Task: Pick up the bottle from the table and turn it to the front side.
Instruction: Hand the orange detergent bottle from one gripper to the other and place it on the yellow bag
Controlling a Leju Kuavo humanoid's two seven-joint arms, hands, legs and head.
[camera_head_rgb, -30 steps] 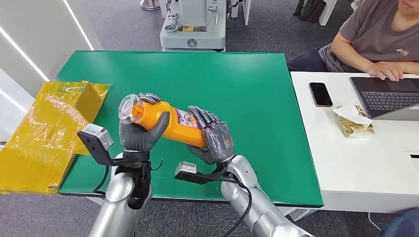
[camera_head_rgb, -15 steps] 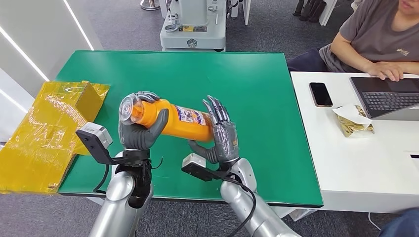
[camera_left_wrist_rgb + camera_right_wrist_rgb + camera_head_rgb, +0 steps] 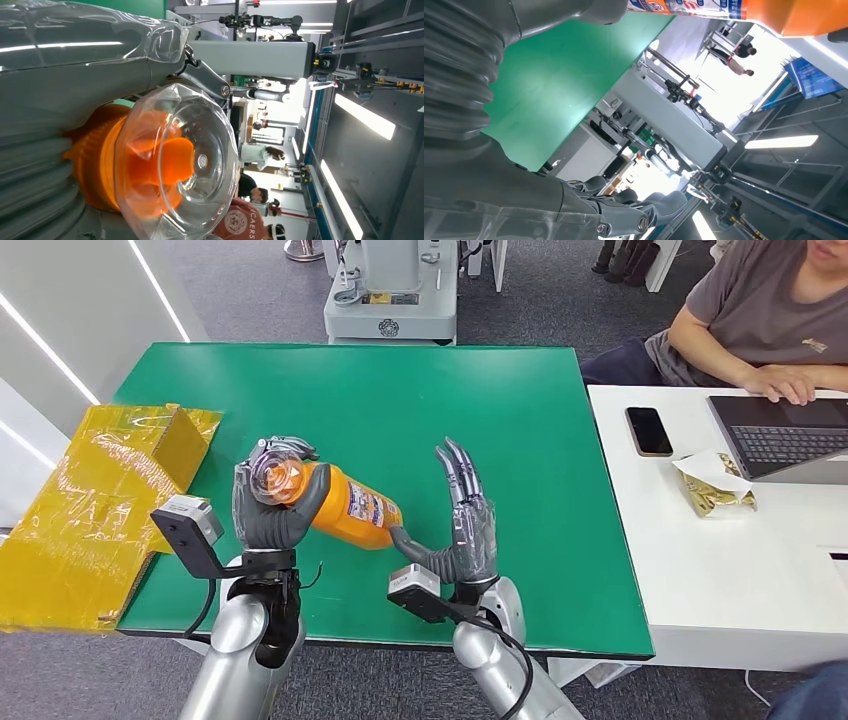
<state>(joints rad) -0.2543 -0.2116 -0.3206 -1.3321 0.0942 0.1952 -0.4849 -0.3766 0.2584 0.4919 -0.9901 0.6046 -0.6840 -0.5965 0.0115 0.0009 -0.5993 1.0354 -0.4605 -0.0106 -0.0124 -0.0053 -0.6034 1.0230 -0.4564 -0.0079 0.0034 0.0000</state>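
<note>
Bottle (image 3: 345, 508) label: printed blue, red and white; characters too small to read.
Person's shirt (image 3: 239, 221) back: round white crest, lettering "CAREERS" uncertain.

Yellow box (image 3: 95, 510) overhangs green table (image 3: 520, 440) edge; white desk (image 3: 720, 570) holds phone (image 3: 649, 430), laptop (image 3: 790, 435) (person (image 3: 760, 320) typing), snack bag (image 3: 712, 483).

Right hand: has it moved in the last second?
Yes. The right hand has let go of the bottle, opened, and shifted toward the green table's right edge.
</note>
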